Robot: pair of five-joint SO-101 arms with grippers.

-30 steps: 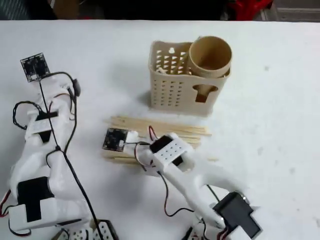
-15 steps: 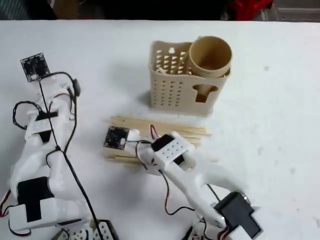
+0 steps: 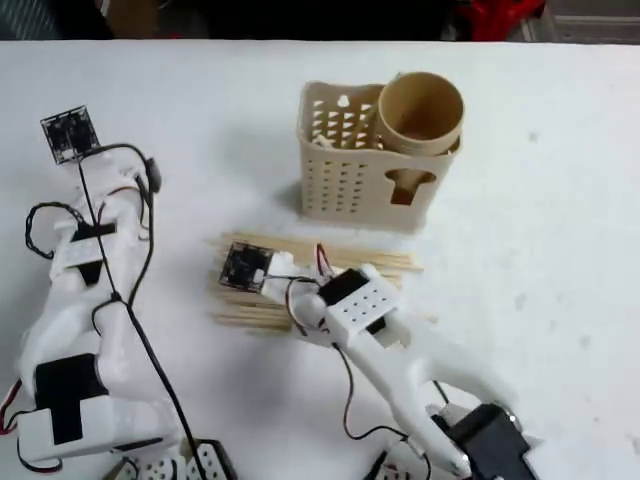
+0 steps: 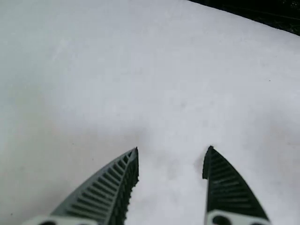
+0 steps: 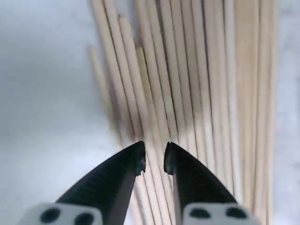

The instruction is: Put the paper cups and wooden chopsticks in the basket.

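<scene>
Right claw (image 5: 153, 157): narrow gap, tips down on the chopsticks (image 5: 197, 70), one stick running between them; grip not confirmed.
Left claw (image 4: 171, 152): jaws wide, over bare desk (image 3: 540, 250), toward its left edge.
Chopsticks: loose flat bundle mid-desk, lying parallel to the far edge.
Basket (image 3: 350, 185): upright just beyond the bundle, toward the far edge.
Cup (image 3: 420, 110): upright inside the basket, at the end nearer the desk's right edge.

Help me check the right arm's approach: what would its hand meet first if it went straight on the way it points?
Likely the wooden chopsticks: the right hand points down at the pile, near its edge. Its height above them is unclear.
</scene>
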